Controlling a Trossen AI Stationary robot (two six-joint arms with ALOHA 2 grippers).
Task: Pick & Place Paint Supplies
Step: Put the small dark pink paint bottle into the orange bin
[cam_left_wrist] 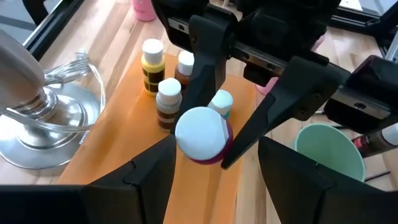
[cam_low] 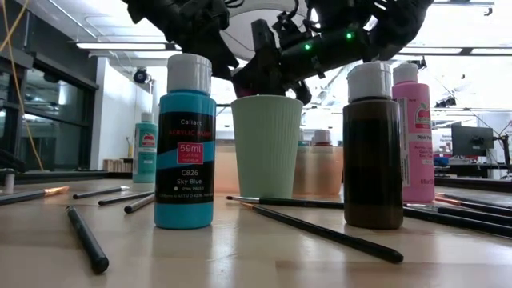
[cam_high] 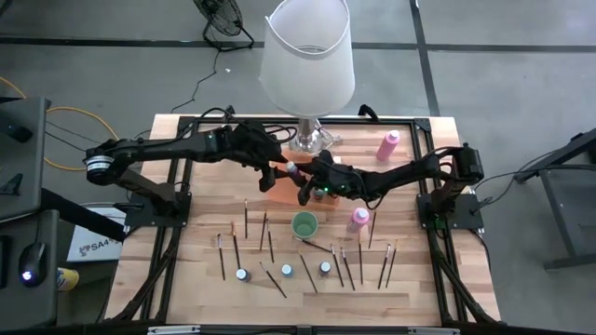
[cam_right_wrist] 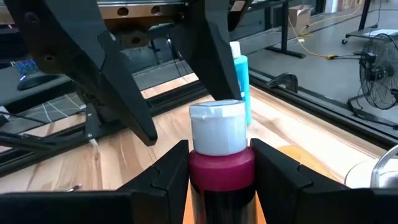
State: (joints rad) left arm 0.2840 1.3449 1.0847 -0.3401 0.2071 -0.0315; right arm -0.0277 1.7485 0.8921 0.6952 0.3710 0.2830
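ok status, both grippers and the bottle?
Right gripper shut on magenta bottle, over the orange tray. Left gripper open around its white cap, no grip yet. Four bottles already in tray; lamp base close beside.

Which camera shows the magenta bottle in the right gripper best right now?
The right wrist view: the white-capped magenta bottle sits centre frame, clamped in the right gripper. The left wrist view shows mostly its cap, the high view only a speck between the arms, the low view nothing clear.
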